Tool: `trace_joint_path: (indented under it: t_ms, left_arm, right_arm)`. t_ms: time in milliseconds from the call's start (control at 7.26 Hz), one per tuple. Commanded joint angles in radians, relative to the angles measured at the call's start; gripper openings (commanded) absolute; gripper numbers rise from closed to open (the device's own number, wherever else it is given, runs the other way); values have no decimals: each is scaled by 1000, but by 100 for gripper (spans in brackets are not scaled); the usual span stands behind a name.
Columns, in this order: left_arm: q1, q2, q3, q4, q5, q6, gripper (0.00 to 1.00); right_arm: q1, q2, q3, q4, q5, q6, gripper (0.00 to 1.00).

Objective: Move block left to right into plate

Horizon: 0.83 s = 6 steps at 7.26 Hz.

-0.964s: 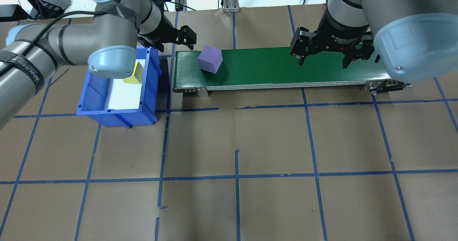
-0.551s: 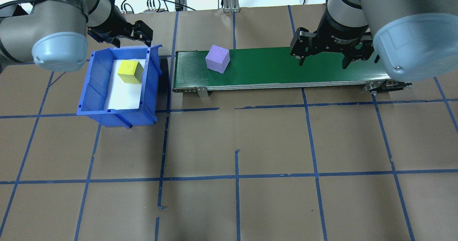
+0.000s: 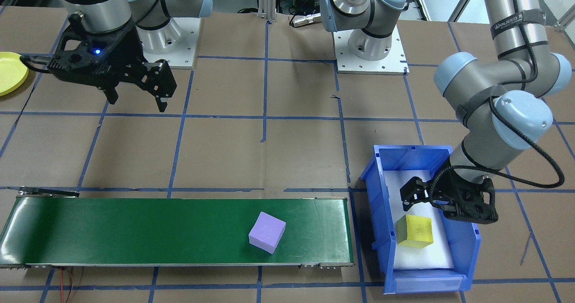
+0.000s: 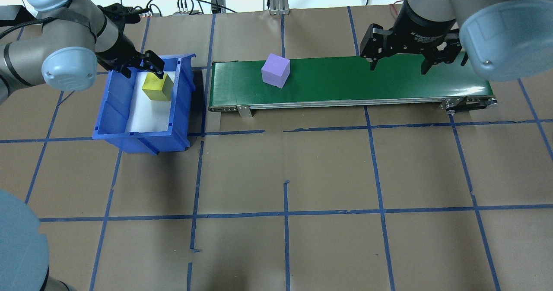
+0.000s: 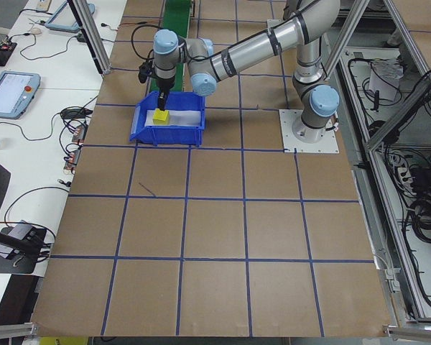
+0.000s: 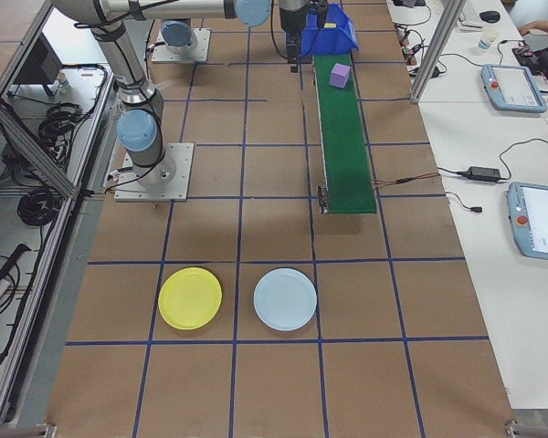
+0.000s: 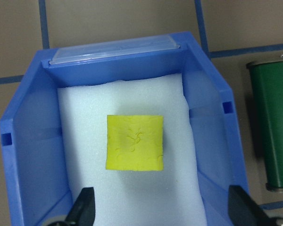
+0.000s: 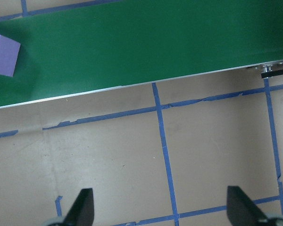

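A purple block rides on the green conveyor belt, near its left end. A yellow block lies on white foam in the blue bin. My left gripper is open, over the bin's middle, still well above the yellow block. High above the table in front of the belt hangs my right gripper, open and holding nothing. The yellow plate sits on the table past the belt's right end.
A pale blue plate lies beside the yellow one. The bin stands just off the belt's left end. Brown paper with blue tape lines covers the table. Cables and gear lie along the far edge.
The left arm swung from the belt's left end back over the bin, still above the yellow block. The purple block travelled right along the belt. The right gripper shifted slightly right.
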Motion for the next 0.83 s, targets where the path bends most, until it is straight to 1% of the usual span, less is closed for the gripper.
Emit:
trace_joint_path:
  t_ms: [0,138,276,413,551,689]
  left_arm:
    - [2,-66,5,50,-3,4,100]
    - [2,-91,12,54,-3,4,100]
    - [2,-109,11,112,-4,9,100]
    - [2,-124,12,120,-3,9,96]
    - [2,-129,11,137,-1,9,73]
    - [2,-129,5,139,-1,7,41]
  right_arm:
    - [-167,146,-117,-5,93,-109,100]
    - [-247,212,-144,-22,156,-167,100]
    - [-299,284,-149,-104,165,-236,100]
    - [-324,350,-149,-118,185,-261,100]
    - [-338,396,-139,-123,222,-278,100]
    - [-346,410,-129,-126,222,-289,100]
